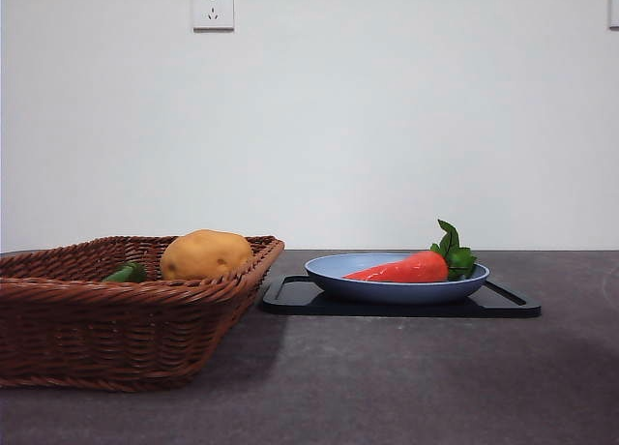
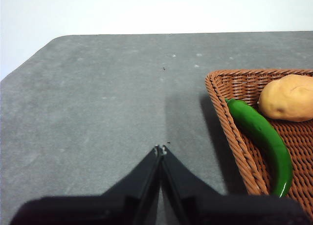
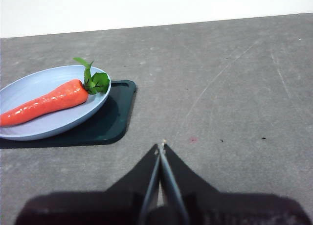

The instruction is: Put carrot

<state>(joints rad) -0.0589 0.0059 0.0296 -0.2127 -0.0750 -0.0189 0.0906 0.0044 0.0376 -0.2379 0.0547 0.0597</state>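
Orange carrot (image 3: 45, 102) lies lengthwise in the blue plate (image 3: 29, 132), leaves toward the right pincer (image 3: 161, 147), which is nearer; both it and the left pincer (image 2: 161, 149) are closed, empty.

L gripper (image 2: 161, 148) & R gripper (image 3: 161, 146): jaws closed, empty.

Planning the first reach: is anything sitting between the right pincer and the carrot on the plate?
Nothing visible does. In the right wrist view the right pincer, shut, faces bare grey table; the glossy red-orange carrot lies uncovered in the pale blue oval plate on a black tray.
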